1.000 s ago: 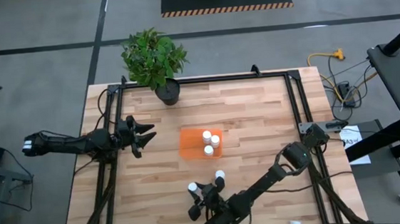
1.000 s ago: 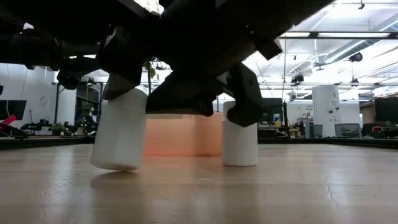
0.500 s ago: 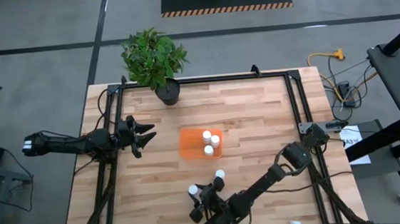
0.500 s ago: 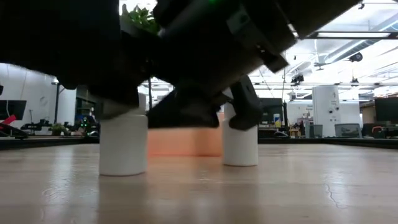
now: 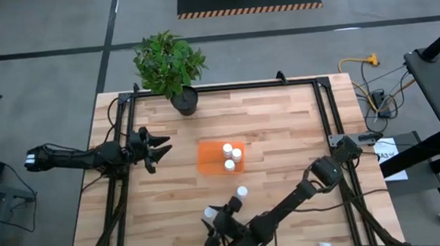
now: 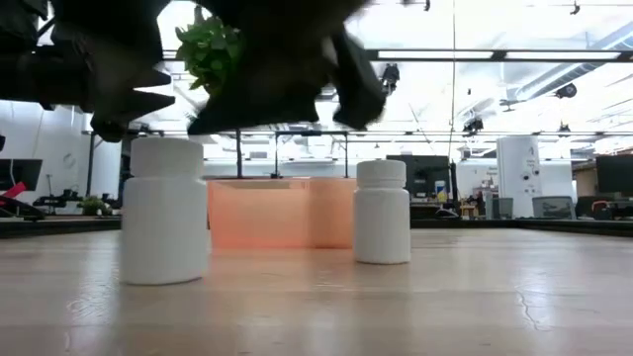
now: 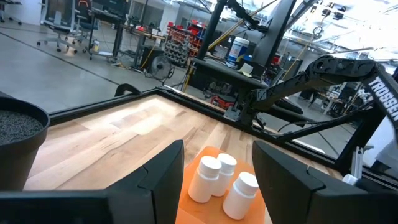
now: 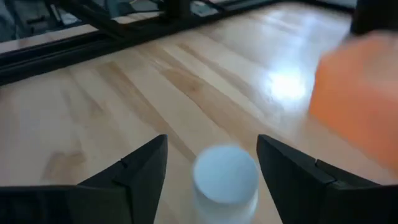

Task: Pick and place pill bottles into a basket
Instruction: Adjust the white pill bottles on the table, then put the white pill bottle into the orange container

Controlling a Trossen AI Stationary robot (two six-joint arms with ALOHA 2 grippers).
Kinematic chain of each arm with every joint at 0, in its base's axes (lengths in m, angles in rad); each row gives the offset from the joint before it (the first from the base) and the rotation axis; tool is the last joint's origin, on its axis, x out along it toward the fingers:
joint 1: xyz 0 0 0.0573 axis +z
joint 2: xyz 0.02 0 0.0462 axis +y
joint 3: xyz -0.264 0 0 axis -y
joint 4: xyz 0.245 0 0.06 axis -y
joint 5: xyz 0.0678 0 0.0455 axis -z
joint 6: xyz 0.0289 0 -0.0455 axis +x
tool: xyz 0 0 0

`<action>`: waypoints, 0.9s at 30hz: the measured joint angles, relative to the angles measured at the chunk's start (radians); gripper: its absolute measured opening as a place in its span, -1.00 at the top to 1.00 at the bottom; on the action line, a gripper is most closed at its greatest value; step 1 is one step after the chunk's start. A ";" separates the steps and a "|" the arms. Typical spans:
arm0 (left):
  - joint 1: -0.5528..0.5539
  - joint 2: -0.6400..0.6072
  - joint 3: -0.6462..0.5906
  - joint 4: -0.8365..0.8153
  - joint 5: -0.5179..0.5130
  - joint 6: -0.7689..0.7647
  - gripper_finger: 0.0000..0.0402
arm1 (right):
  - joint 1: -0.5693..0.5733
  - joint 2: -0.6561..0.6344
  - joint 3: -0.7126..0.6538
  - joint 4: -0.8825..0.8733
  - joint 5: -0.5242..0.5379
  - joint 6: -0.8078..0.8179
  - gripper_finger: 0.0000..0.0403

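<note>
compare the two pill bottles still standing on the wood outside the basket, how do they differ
The nearer pill bottle stands in the front part of the table, between the open fingers of the right gripper; the farther pill bottle stands free, with no gripper around it. The farther one is also closer to the orange basket. In the low view the nearer one looks bigger only because it is closer. Both are upright, white and capped.

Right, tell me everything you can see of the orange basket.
The basket is a small rectangular tub of see-through orange plastic with low walls and an open top. It sits flat on the wooden table near its middle. Three white pill bottles stand upright inside, crowded toward one end. Neither hand touches it.
</note>
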 joint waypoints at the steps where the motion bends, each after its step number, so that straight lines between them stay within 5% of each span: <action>1: 0.000 0.000 0.000 0.000 0.000 0.000 0.14 | 0.002 -0.001 0.021 -0.022 0.001 -0.019 -0.19; 9: 0.000 0.000 0.000 0.000 0.000 0.000 0.14 | 0.006 -0.002 0.166 -0.231 -0.055 -0.023 -0.23; 14: 0.000 0.000 0.000 0.000 0.000 0.000 0.14 | 0.019 -0.003 0.316 -0.577 -0.172 0.208 -0.21; 19: 0.000 0.000 0.000 0.000 0.000 0.000 0.14 | 0.048 -0.009 0.448 -1.020 -0.408 0.560 -0.15; 24: 0.000 0.000 0.000 0.000 0.000 0.000 0.14 | 0.075 -0.077 0.424 -1.135 -0.799 0.885 -0.09; 27: 0.000 0.000 0.000 0.000 0.000 0.000 0.14 | 0.099 -0.104 0.424 -1.136 -0.947 1.094 -0.07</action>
